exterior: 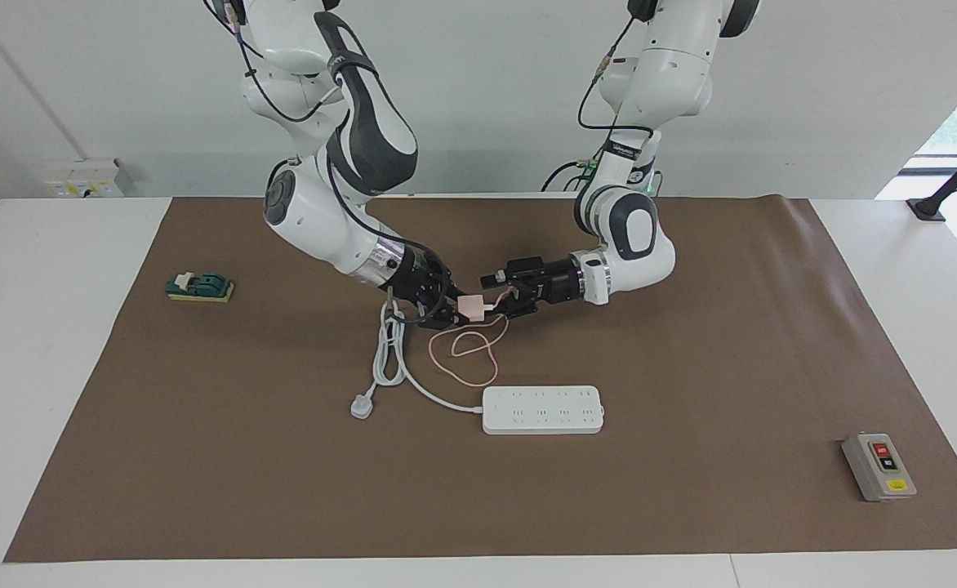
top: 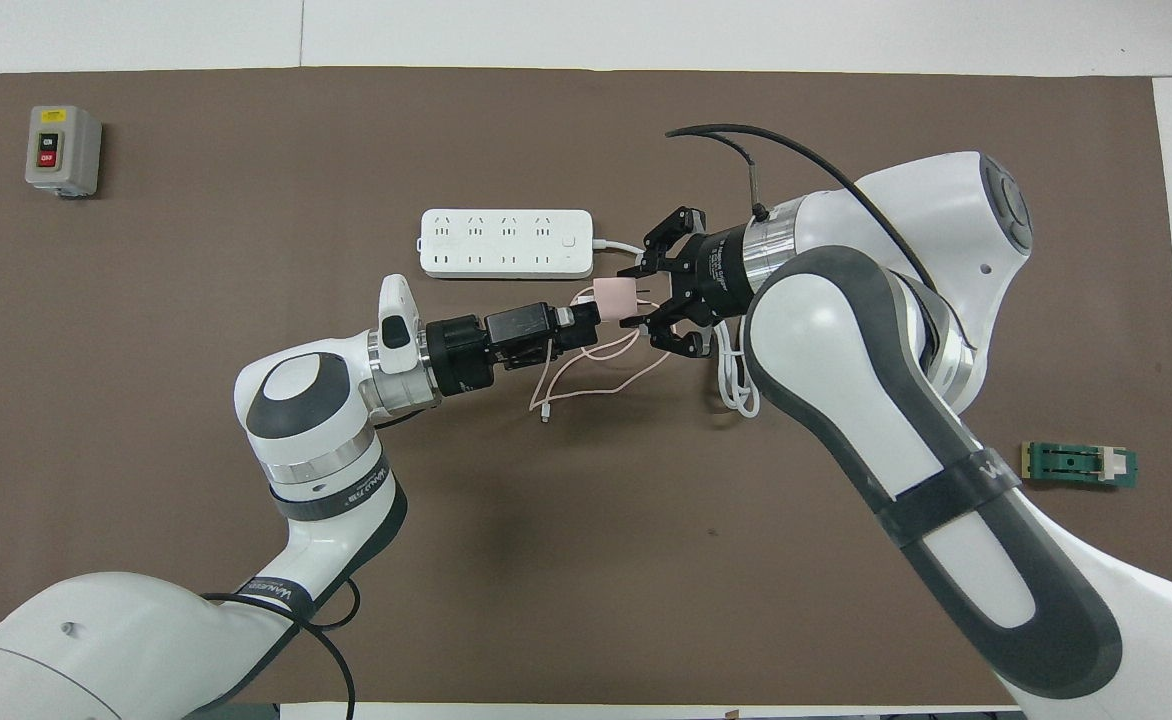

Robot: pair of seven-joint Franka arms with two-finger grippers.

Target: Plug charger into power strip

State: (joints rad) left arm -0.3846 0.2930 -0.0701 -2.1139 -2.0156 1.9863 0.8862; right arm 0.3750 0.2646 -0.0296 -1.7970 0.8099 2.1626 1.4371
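Now | my right tool [exterior: 451, 304] pinches the charger [exterior: 471, 306] | left tool [exterior: 505, 299] wide, near it | risk: handover slip, pink cable [exterior: 462, 358] snagging before the power strip [exterior: 543, 410].

Right hand [top: 636, 305] partly hides the charger [top: 613, 295].
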